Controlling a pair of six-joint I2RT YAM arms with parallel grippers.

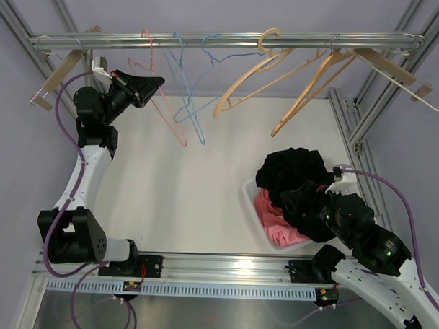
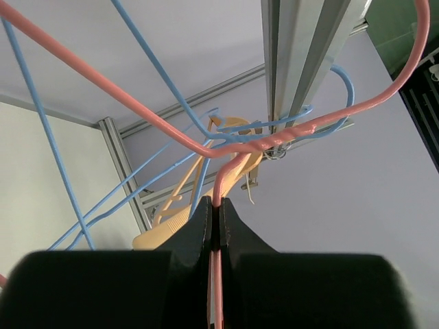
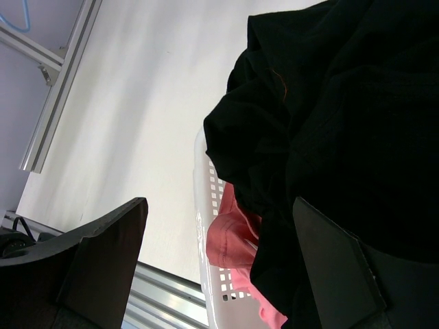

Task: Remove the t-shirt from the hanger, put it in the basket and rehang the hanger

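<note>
Black fingers of the left tool point(image 2: 218, 208) are clenched on the wire neck of the pink hanger point(image 2: 274, 140), which hangs bare from the aluminium rail point(image 1: 209, 41) beside blue wire hangers point(image 2: 156, 65) and wooden hangers point(image 1: 310, 85). Off the hanger, the black t-shirt point(image 1: 295, 167) lies heaped in the white basket point(image 1: 248, 198) on the table point(image 1: 190, 178), on top of a pink garment point(image 1: 275, 223). The right tool point(image 3: 223, 260) is released, its fingers spread wide just over the basket's rim and the shirt.
</note>
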